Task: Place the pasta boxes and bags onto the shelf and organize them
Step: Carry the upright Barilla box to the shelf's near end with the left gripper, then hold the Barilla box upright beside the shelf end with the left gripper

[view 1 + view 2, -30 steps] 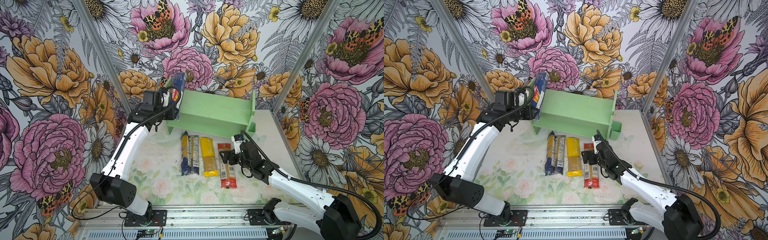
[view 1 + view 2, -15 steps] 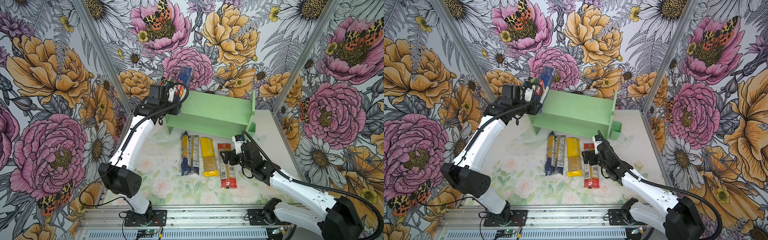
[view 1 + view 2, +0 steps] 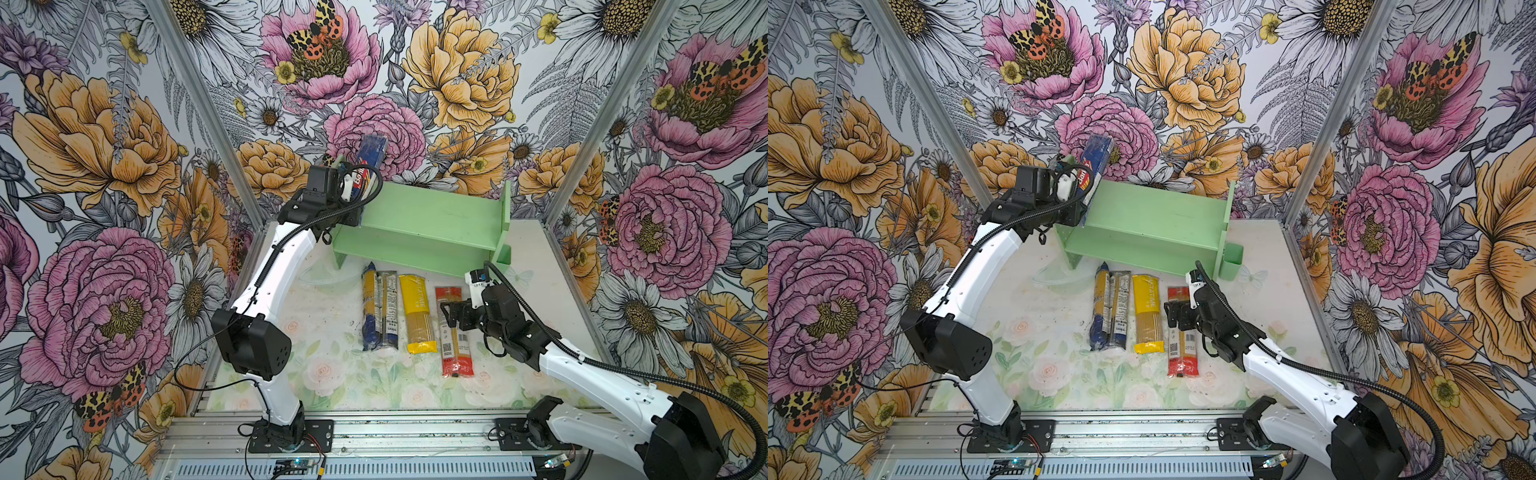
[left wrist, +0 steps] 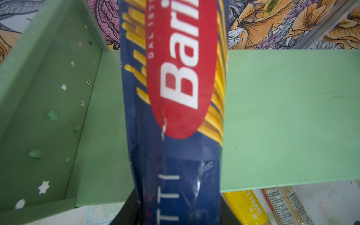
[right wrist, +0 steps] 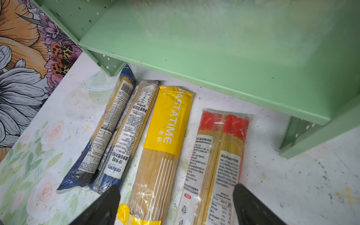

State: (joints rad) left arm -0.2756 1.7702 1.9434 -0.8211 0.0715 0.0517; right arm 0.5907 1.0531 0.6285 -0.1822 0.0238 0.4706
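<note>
Barilla box [image 3: 371,164]: on end, tilted, over the left end of the shelf [image 3: 419,220] top tier, beside the side panel [image 4: 48,97].
Handling: likely stiff, light card; the long length above the grip may swing.
Left hand [image 3: 352,194]: clamped on the box, toward its lower end.
Right hand [image 5: 175,204]: fingers apart, empty, above yellow bag [image 5: 165,136] and red-ended bag [image 5: 220,155].
Shelf contents: no packs lying on either tier; side bin [image 3: 1231,259] contents unclear.

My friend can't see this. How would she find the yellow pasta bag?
Find the mint-green shelf at the back. On the table just in front lies the yellow pasta bag, between a navy-ended bag and a red-ended bag. Only it has opaque yellow ends.
</note>
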